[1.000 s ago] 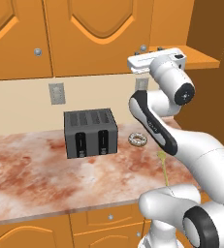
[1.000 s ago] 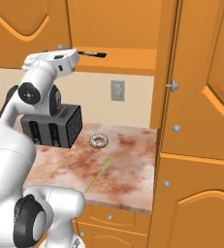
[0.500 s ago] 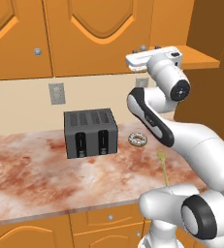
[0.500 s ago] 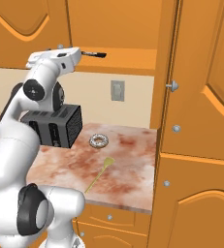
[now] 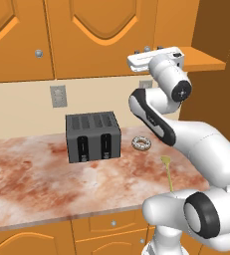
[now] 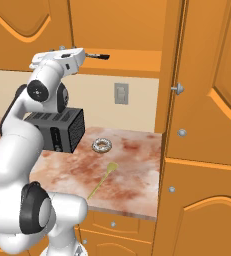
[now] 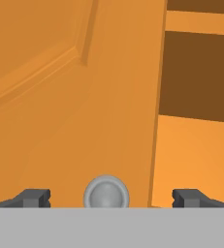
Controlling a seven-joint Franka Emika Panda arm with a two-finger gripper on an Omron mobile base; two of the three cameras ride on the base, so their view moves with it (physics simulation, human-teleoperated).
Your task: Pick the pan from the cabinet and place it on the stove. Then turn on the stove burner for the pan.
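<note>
Up close, the gripper (image 7: 111, 197) stands wide open and holds nothing, its two dark fingertips (image 7: 35, 196) set well apart on either side of a round silver knob (image 7: 106, 194). That knob sits on a closed door of the cabinet (image 7: 74, 97), and just right of the door's edge an open compartment shows a bright orange shelf with a darker brown band above it. In the left base view the white hand is raised level with the bottom edge of the cabinet (image 5: 86, 37), pressed close to the door front. In the right base view the long black handle of the pan (image 6: 97, 55) pokes out just past the hand, lying on the shelf of the open compartment; the round body of the pan cannot be made out. Below, on the reddish marbled counter (image 5: 32, 184), a dark grey toaster (image 5: 92, 136) stands near the wall. A small ring-shaped doughnut (image 6: 102, 145) lies just beside it, and a thin yellow-green spatula (image 6: 102, 178) rests nearer the front edge. An open cabinet door (image 6: 212, 80) hangs at the right of the right base view.
</note>
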